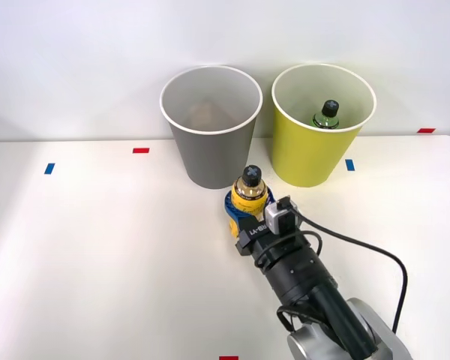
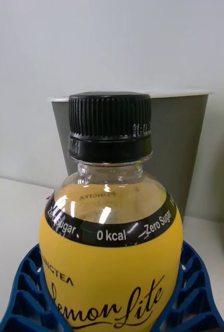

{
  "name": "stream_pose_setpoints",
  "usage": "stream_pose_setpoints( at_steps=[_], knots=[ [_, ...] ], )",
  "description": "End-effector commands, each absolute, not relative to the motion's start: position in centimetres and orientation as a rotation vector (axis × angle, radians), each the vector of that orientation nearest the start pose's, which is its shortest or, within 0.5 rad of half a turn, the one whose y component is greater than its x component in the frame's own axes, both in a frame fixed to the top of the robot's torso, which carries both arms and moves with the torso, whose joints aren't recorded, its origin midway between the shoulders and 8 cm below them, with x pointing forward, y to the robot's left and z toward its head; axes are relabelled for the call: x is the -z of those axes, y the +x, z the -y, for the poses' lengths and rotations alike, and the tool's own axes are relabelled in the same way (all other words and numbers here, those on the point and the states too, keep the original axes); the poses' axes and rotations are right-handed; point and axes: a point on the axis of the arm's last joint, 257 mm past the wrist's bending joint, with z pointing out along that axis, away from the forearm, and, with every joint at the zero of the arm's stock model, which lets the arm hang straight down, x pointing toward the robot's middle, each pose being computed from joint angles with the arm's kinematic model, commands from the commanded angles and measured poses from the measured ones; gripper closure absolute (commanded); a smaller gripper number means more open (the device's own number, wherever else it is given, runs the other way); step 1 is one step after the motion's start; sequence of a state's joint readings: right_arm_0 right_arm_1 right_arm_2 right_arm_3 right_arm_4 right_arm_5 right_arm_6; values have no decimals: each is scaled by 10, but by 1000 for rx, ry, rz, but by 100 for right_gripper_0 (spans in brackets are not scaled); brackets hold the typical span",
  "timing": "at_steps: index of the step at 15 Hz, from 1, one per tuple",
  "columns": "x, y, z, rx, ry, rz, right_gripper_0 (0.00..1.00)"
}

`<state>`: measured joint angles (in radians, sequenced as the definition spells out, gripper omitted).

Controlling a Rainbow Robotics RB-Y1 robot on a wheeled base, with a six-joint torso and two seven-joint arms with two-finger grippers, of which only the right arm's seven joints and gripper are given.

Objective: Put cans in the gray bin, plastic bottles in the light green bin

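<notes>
One yellow bottle point(image 1: 250, 196) stands clasped in the right pincer point(image 1: 249, 217), just before the gray bin point(image 1: 210, 161) (wrong bin); a short carry risks misdropping.

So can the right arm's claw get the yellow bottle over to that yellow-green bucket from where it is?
Probably yes: the claw grips the yellow plastic bottle, and open table lies toward the yellow-green bucket, though its rim stands higher.

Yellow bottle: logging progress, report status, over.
Right tool shut on yellow bottle, upright on table. Green bottle inside light green bin. Gray bin close behind.
</notes>
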<state>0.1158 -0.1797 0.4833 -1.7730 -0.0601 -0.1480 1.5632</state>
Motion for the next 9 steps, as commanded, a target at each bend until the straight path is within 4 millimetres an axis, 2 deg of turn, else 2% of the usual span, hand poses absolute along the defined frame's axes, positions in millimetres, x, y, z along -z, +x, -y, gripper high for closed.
stream_pose_setpoints(
  at_steps=[1,5,9],
  knots=[
    [148,422,44,-356,-371,-1487,100],
    [108,407,47,-492,-282,-1469,100],
    [51,399,55,-596,-213,-1386,100]
  ],
)
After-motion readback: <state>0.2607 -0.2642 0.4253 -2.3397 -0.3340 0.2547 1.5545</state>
